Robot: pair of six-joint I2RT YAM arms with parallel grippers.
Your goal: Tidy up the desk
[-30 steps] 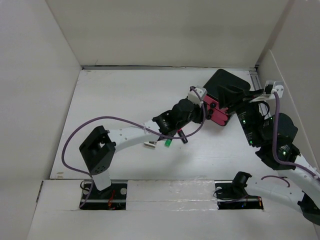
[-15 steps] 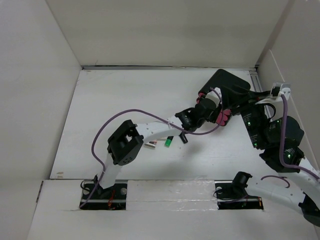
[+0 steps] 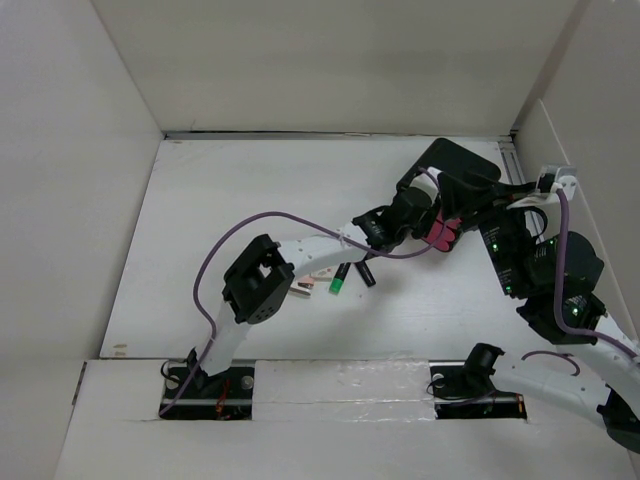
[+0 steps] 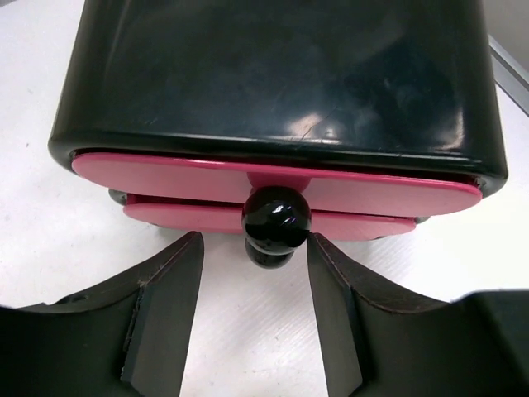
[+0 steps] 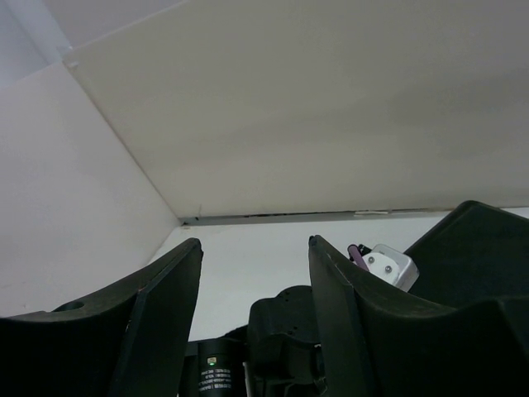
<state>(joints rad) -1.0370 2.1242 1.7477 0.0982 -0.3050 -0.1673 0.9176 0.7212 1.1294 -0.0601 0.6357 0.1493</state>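
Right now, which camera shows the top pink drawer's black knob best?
Left wrist: the knob sits large and sharp, centred before the left pincer. Top external hides it under the left arm; right wrist shows only the black box's corner.

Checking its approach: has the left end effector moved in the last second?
Yes: the left end effector moved right, closer to the black drawer box.
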